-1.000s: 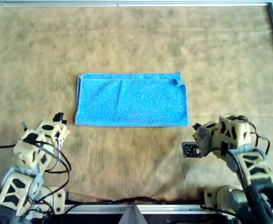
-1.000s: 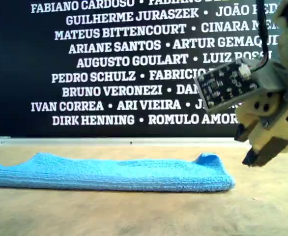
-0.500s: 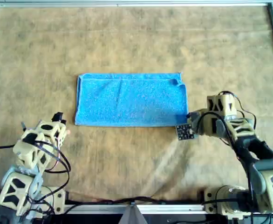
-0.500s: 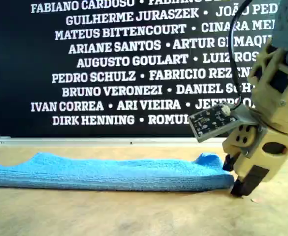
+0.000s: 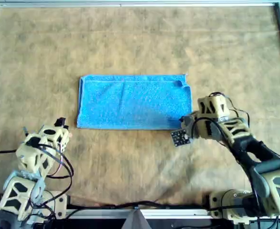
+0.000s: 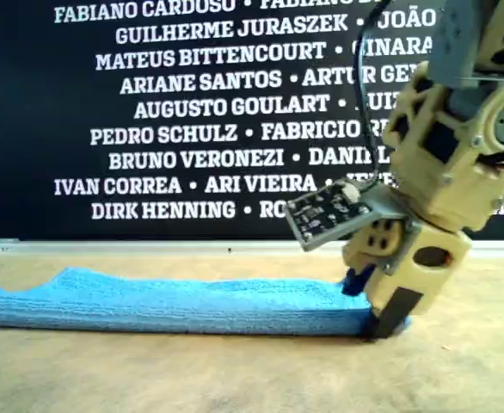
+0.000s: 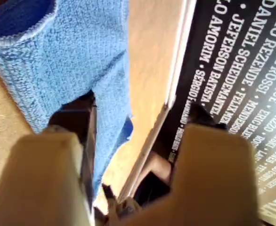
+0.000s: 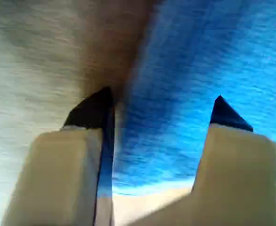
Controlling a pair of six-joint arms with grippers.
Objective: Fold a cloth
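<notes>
The cloth (image 5: 135, 102) is a sky-blue towel lying folded into a flat rectangle on the brown table; it also shows as a low strip in the exterior view (image 6: 175, 301). My right gripper (image 5: 186, 121) is open at the cloth's lower right corner in the overhead view, low on the table (image 6: 371, 303). In the right wrist view its jaws (image 8: 159, 110) straddle the hem, one finger on bare table and the other over blue cloth (image 8: 199, 56). My left gripper (image 5: 60, 123) sits open at the overhead view's lower left, apart from the cloth (image 7: 72, 61), with nothing between its fingers (image 7: 142, 127).
A metal rail (image 5: 130, 4) frames the brown table top. A black banner with white names (image 6: 192, 112) stands behind the table in the exterior view. A small circuit board (image 5: 179, 138) juts from the right wrist.
My right arm has swung in from the overhead view's lower right and dropped, so its open jaws now straddle the cloth's corner. The left arm and the cloth have stayed put.
</notes>
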